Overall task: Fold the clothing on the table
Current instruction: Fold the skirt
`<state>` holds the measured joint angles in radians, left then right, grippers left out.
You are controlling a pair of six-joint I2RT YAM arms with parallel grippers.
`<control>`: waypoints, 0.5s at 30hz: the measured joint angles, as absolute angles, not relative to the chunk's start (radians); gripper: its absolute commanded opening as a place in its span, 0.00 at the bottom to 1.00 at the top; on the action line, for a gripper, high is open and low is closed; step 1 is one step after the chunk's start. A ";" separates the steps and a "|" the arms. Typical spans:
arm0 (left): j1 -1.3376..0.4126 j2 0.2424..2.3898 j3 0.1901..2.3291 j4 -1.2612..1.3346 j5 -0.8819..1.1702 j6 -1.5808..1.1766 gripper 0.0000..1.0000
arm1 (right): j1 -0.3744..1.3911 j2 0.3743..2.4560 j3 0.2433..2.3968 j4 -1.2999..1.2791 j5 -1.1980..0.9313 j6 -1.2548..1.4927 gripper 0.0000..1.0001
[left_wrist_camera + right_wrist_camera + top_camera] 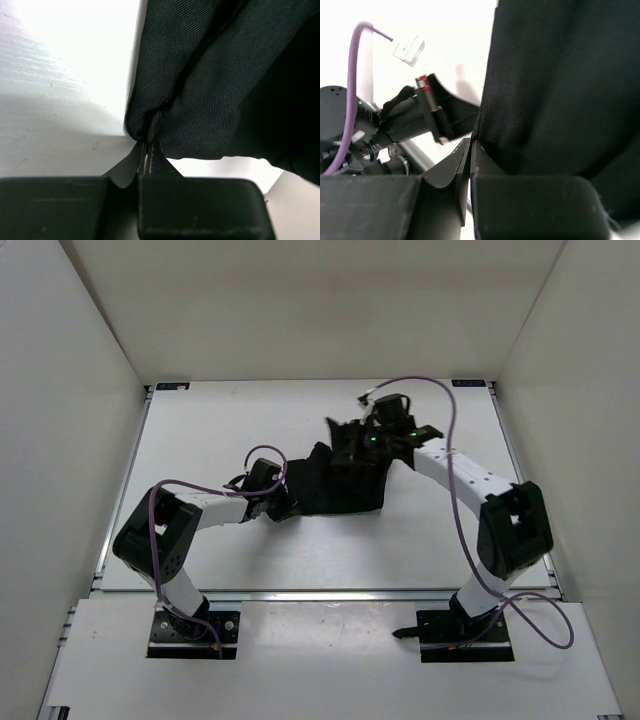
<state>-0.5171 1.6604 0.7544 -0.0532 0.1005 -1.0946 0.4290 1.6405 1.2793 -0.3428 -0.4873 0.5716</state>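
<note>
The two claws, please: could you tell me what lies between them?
Only the clothing stretches between the left claw and right claw, each shut on it; the top external view shows this.

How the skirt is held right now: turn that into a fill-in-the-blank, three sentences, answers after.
The left gripper and the right gripper are both ____ on the clothing. The clothing's fabric is ____ in colour. The table beneath it is ____.
Missing words: shut, black, white.
</note>
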 measured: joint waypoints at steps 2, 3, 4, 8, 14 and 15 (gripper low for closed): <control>-0.511 1.658 0.740 -0.027 0.111 -1.097 0.00 | 0.499 1.717 1.332 -0.336 -0.484 0.598 0.00; -0.508 1.658 0.734 -0.016 0.116 -1.096 0.00 | 0.530 1.758 1.363 -0.342 -0.480 0.607 0.00; -0.506 1.656 0.727 -0.005 0.120 -1.095 0.00 | 0.556 1.803 1.398 -0.353 -0.475 0.613 0.01; -0.498 1.637 0.682 0.053 0.125 -1.093 0.00 | 0.633 1.953 1.535 -0.420 -0.453 0.625 0.00; -0.472 1.609 0.626 0.108 0.146 -1.084 0.00 | 0.682 2.065 1.658 -0.536 -0.435 0.629 0.00; -0.464 1.602 0.616 0.113 0.150 -1.082 0.00 | 0.690 2.077 1.677 -0.559 -0.430 0.629 0.00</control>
